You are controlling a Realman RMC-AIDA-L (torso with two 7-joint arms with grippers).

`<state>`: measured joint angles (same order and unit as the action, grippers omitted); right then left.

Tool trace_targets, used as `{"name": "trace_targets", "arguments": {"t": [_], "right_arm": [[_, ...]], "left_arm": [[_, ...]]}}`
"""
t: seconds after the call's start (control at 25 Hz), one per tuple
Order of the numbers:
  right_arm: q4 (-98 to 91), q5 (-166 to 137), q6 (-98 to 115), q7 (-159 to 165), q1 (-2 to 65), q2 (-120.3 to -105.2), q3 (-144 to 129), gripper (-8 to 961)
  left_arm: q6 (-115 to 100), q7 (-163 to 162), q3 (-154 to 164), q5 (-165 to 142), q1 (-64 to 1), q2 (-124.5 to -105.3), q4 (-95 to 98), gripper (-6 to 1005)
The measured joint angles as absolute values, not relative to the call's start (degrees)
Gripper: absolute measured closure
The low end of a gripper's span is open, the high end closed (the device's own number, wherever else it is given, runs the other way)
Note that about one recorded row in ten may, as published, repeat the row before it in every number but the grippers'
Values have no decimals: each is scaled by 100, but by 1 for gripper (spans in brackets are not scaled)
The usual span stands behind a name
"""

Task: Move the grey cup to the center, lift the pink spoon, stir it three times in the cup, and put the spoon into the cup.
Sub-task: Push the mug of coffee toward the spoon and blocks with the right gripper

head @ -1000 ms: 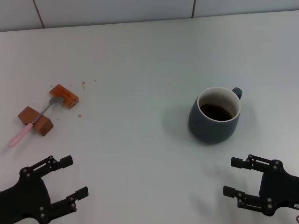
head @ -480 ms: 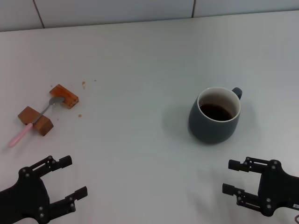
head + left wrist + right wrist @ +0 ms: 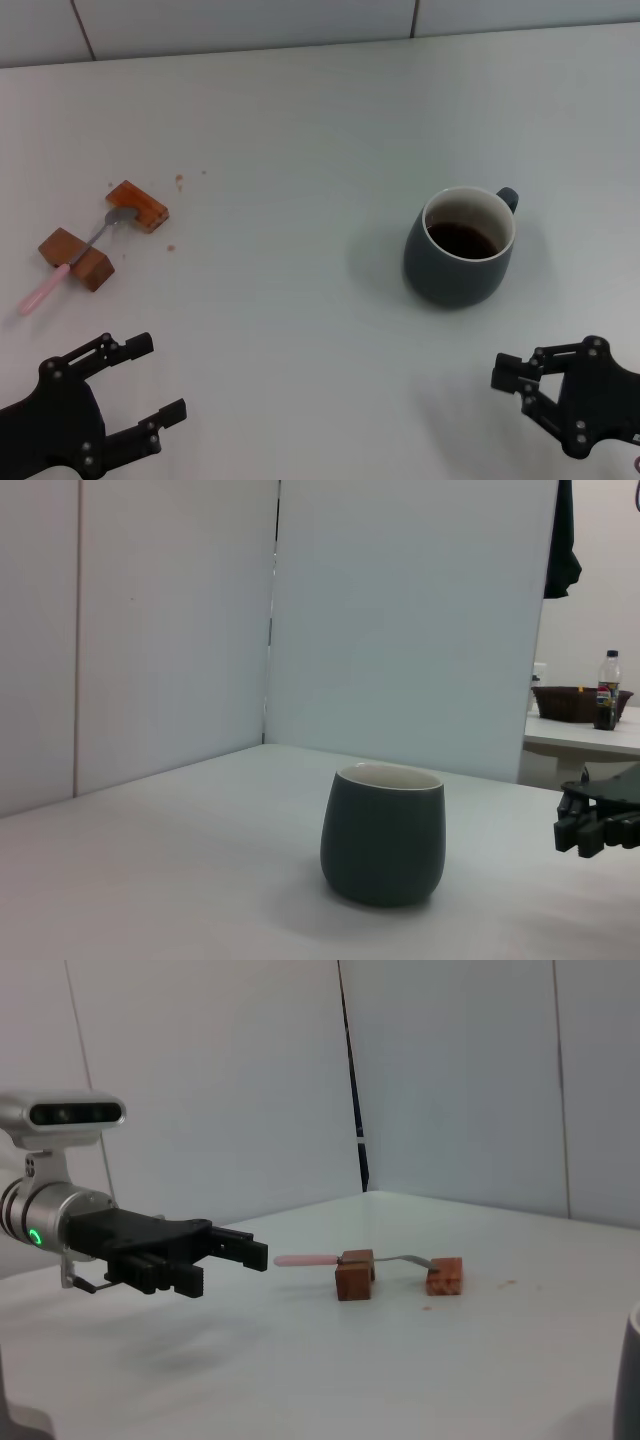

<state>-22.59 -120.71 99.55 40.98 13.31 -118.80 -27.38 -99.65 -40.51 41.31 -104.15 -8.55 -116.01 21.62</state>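
Observation:
The grey cup (image 3: 460, 255) holds dark liquid and stands right of the table's middle, its handle pointing to the far right; it also shows in the left wrist view (image 3: 383, 835). The pink spoon (image 3: 42, 291) lies at the far left across two wooden blocks, with its silver bowl on the farther one; the right wrist view shows the spoon (image 3: 308, 1259) too. My left gripper (image 3: 158, 378) hovers open near the front edge, below the spoon. My right gripper (image 3: 515, 380) is closing and empty in front of the cup.
Two brown wooden blocks (image 3: 137, 205) (image 3: 77, 258) carry the spoon, with a few crumbs beside them. A white wall with seams runs along the table's far edge. The left wrist view shows another table with a bottle (image 3: 607, 690) beyond the right gripper.
My right gripper has partly closed its jaws and risen slightly. Left gripper, cup and spoon are still.

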Motion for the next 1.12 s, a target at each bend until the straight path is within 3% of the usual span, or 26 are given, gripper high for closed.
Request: {"name": "trace_targets", "arguments": {"t": [0.56, 1.12], "right_arm": [[-889, -10876, 9697, 1705, 1108, -11927, 38, 937], [-522, -10925, 7530, 1535, 2134, -11931, -831, 935]], "left_arm": [[-9993, -4052, 4126, -10386, -860, -11588, 2192, 215], [-10017, -4090, 4034, -10375, -837, -11584, 2233, 215]]}}
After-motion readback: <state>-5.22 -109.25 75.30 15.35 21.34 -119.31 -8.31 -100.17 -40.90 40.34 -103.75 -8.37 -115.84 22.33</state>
